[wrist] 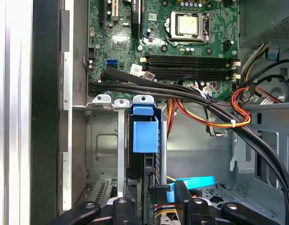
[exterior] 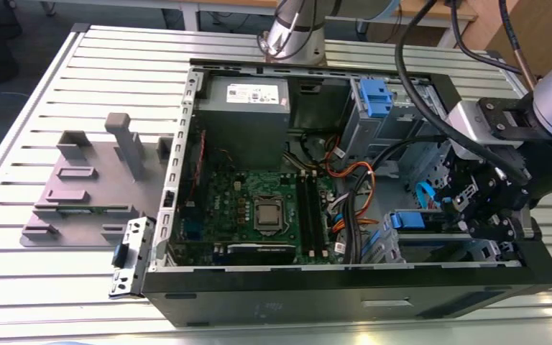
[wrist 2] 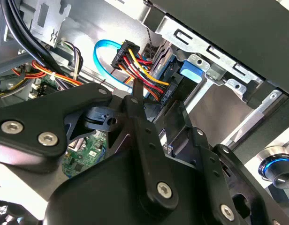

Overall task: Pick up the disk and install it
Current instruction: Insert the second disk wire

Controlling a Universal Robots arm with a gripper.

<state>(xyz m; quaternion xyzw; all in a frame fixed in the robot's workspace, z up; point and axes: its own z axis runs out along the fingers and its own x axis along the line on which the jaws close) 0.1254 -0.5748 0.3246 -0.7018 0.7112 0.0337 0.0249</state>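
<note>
The disk (wrist: 145,136) stands edge-on in the metal drive bay (wrist: 102,140) at the case's front corner, its blue rail tab facing out. A light-blue data cable (wrist 2: 100,51) and a bundle of red, yellow and black power wires (wrist 2: 144,70) are plugged into the disk (wrist 2: 190,70). In the exterior view the disk's blue rail (exterior: 415,219) shows in the bay on the right. My gripper (wrist: 151,206) hovers at the disk's cabled end, open, with a black finger (wrist: 121,208) on each side and nothing clamped. Both the second wrist view and the exterior view show the gripper (wrist 2: 156,105) (exterior: 458,208) just off the bay.
The open computer case (exterior: 353,295) lies on a slatted table (exterior: 65,287). Inside are the green motherboard (exterior: 256,208), the grey power supply (exterior: 247,93) and a blue clip (exterior: 376,97) in the far bay. Thick black cables (wrist: 191,96) cross beside the bay. A grey fixture (exterior: 84,187) lies at the exterior view's left.
</note>
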